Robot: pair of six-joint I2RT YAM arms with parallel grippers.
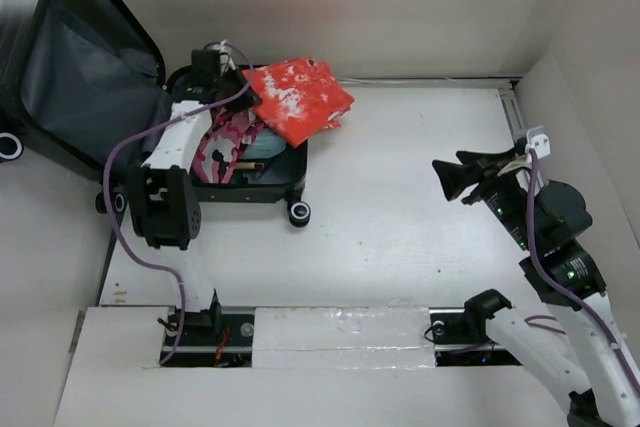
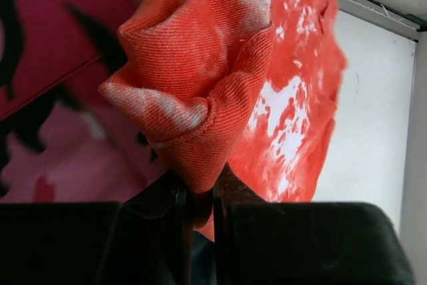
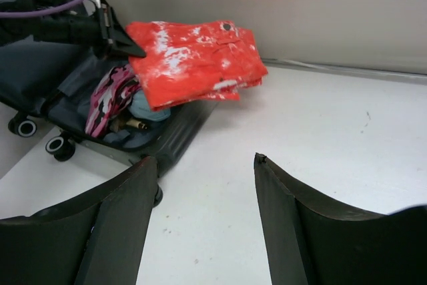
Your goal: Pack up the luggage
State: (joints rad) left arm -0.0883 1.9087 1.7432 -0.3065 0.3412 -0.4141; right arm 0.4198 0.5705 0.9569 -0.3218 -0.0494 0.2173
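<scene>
Backdrop: white table (image 1: 400,237) with pale walls close around it.
Luggage, place: the luggage (image 1: 255,185) lies open just under my left gripper (image 2: 199,195), and well ahead and left of my right gripper (image 3: 203,165), across bare table.
Luggage, axis: its long axis runs from the arm bases toward the back wall. The wheels (image 1: 298,213) are at the near end, and the lid (image 1: 85,72) is thrown open to the left and tilted up.
Luggage, look: black shell, dark grey lining, black-and-white wheels.
Left fingers: clamped on a bunched fold of an orange-red cloth (image 1: 300,97) blotched with white.
Cloth: spreads away from my left fingers and overhangs the case's right rim.
Inside the case: a pink camouflage garment (image 3: 110,98) and something teal (image 3: 143,108), both below the cloth.
Right fingers: apart, above the table.
In the way: the cloth covers the far right part of the opening.
</scene>
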